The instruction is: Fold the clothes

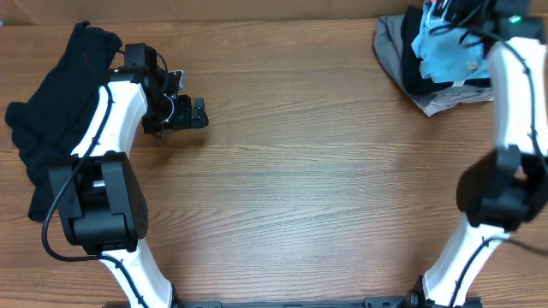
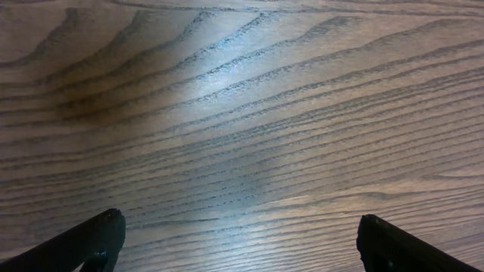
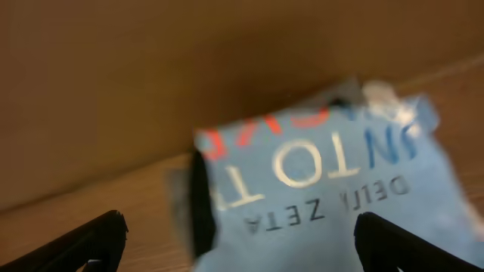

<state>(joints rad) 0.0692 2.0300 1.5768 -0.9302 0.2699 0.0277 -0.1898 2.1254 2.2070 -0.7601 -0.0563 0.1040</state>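
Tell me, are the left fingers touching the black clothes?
Apart. The left wrist view shows only bare table between the left fingers; overhead, they sit clear of the black clothes.

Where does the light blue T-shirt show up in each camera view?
Overhead: the light blue T-shirt is at top right, lying on a grey garment.
Left wrist: not in it.
Right wrist: centre right, its lettering upside down.
Shared landmark: the wood-grain tabletop, seen in all three views.
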